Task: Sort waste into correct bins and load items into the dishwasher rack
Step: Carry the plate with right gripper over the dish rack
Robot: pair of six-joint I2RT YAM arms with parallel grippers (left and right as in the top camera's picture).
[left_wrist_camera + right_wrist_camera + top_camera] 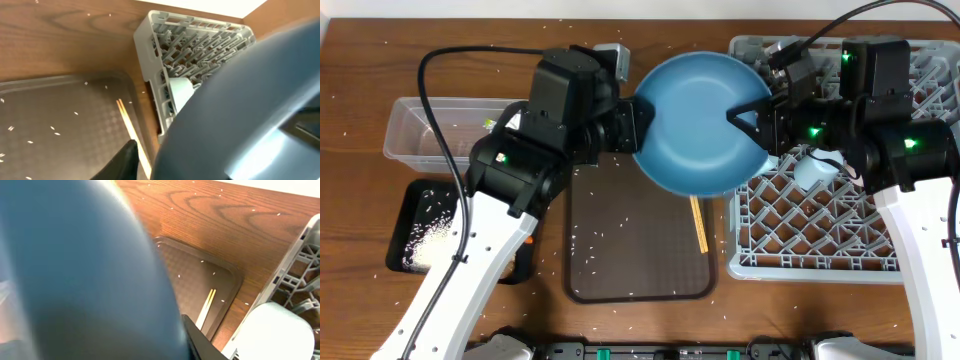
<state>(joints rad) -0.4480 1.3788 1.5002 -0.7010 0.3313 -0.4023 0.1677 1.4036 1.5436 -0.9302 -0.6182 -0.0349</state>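
Handover step: right gripper (750, 118) pinches the blue plate (695, 130) by its rim; left gripper (638, 125) (grip unclear) must let go before the dishwasher rack (820, 235).

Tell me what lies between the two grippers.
The plate fills the stretch from the left gripper to the right gripper; the overhead view shows it.

You've got a brown wood-grain surface (350, 300) across the whole overhead view, lit soft & even. Past its far edge the wrist cams show just a plain white strip (215, 6); wall or floor, can't tell.
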